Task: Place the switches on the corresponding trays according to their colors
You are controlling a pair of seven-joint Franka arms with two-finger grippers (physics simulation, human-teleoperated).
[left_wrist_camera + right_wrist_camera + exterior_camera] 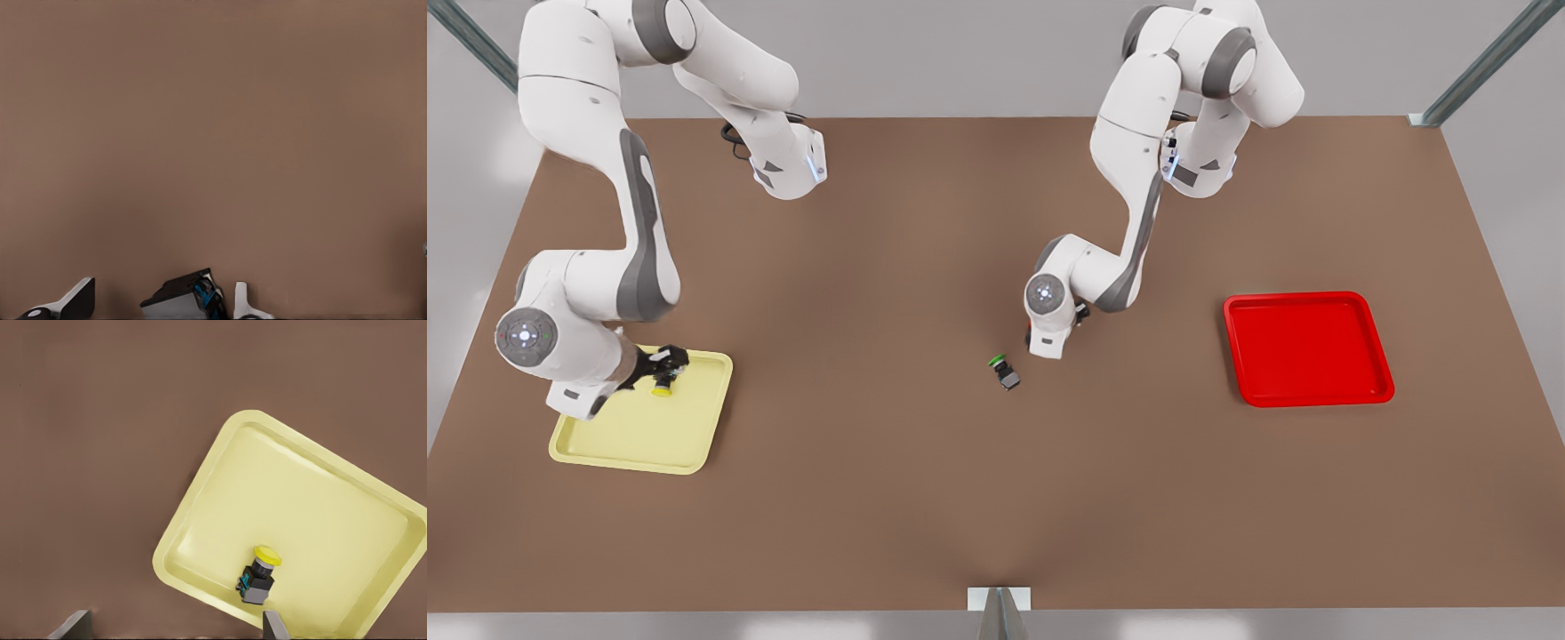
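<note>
The right tool hangs spread wide over the glossy pale yellow tray, where the yellow-capped switch lies. The left tool is open near a blocky dark switch on the matte tabletop, well apart from the red tray.

Table: plain matt brown, no pattern. Pale yellow tray: uniform pale yellow. Yellow switch: bright yellow round cap on a dark grey-black body with a small blue-teal fleck. Red tray: solid bright red. Green switch: green cap, dark grey-black body. Boxy dark part in the left wrist view: black and grey, with blue detail. Arms: white shells, grey joint bands.
</note>
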